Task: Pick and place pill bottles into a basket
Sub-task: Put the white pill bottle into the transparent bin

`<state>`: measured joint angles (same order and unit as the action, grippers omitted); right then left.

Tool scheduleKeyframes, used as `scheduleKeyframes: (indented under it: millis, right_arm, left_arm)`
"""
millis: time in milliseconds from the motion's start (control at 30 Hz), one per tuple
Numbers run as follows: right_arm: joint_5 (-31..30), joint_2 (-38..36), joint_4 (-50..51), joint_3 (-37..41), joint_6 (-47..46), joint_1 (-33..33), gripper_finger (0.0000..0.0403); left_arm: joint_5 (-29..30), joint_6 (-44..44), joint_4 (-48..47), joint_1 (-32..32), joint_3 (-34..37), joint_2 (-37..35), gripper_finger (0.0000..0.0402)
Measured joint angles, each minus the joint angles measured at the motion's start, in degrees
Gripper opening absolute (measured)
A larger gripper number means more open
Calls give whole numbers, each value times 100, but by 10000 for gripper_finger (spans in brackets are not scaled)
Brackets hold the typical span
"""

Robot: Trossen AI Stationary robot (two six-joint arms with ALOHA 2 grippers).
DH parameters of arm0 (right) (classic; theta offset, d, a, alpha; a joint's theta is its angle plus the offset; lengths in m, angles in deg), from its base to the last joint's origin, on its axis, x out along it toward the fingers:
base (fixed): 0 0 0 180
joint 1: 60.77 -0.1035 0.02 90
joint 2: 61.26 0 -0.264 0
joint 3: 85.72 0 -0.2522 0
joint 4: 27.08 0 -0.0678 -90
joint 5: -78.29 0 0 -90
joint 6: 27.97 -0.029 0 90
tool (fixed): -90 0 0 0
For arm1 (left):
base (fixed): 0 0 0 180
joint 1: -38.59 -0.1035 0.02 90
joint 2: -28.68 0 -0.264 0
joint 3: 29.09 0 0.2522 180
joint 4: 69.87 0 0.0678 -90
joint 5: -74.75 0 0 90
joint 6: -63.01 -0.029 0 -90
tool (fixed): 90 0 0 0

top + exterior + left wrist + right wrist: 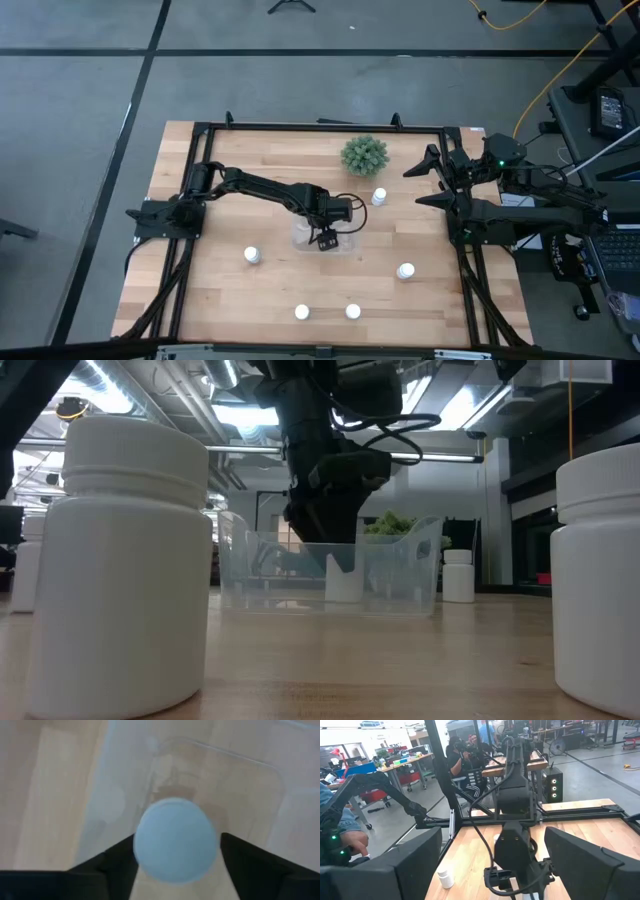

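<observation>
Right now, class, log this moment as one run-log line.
left gripper: opening around pill bottle, inside clear basket | right gripper: open, parked at table edge | five bottles on table

White bottle cap [176, 839] between jaws, over basket [240, 785].

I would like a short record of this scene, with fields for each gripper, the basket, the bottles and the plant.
left gripper: over the basket, opening around a bottle
right gripper: open, waiting at the table's right edge, holds nothing
basket: clear, mid-table, released bottle standing inside it
loose bottles: five on the table, one near the plant, four nearer the front
plant: green, behind the basket
</observation>
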<state>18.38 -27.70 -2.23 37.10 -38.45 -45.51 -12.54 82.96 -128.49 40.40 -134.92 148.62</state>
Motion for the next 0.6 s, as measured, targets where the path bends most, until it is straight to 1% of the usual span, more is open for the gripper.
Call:
scheduleKeyframes:
  millis: [100, 200, 367, 467, 600]
  right_arm:
    - [0, 0, 0, 0, 18, -2, 354]
    - [0, 0, -7, 0, 21, -2, 354]
    - [0, 5, -7, 0, 22, -2, 354]
    - [0, 7, -6, 0, 20, -1, 354]
    - [-1, 4, -4, 0, -17, 0, 354]
  left_arm:
    - [-394, 115, 1, -92, 0, -13, 314]
    - [-629, 134, 5, -163, 0, -15, 331]
    - [-691, 191, -20, -250, -2, -168, 336]
    - [-675, 85, -19, -328, -4, -434, 337]
    - [-672, 37, 15, -463, -5, -962, 337]
